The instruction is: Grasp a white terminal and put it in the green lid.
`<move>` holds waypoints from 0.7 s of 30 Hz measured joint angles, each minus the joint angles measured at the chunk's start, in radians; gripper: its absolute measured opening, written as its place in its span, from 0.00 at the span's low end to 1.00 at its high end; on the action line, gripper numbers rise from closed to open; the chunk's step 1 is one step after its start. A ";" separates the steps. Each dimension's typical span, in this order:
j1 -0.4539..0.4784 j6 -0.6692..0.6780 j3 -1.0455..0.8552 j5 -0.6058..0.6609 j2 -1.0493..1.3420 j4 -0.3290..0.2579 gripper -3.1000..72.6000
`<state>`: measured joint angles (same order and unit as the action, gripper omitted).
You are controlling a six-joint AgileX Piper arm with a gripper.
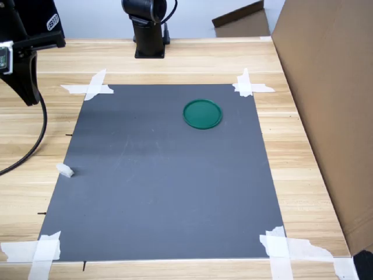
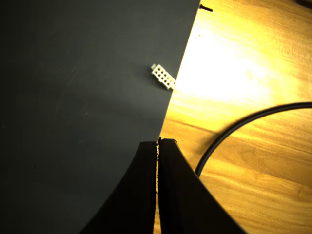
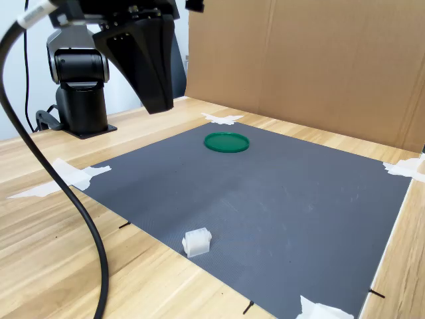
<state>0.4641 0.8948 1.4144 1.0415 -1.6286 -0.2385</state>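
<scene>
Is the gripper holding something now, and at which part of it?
Nothing is held. The gripper is shut and empty; the white terminal lies apart on the mat's edge.

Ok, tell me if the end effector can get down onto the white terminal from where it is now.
Probably yes. The white terminal lies alone at the mat's edge with nothing beside or over it. The end effector hangs above, shut and empty, so it must open first. The black cable runs over the wood nearby, apart from the terminal.

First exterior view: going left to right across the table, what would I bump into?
Gripper → white terminal at the grey mat's edge → green lid → cardboard wall.
</scene>
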 joint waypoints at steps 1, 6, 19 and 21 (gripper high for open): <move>0.000 0.007 0.000 0.000 -0.001 -0.006 0.00; 0.000 0.050 0.000 0.000 -0.006 -0.016 0.04; -0.070 0.141 0.000 -0.012 -0.027 -0.014 0.73; -0.070 0.143 0.002 -0.019 -0.064 -0.012 0.73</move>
<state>0.3944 1.0378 1.4168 1.0221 -1.6925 -0.2506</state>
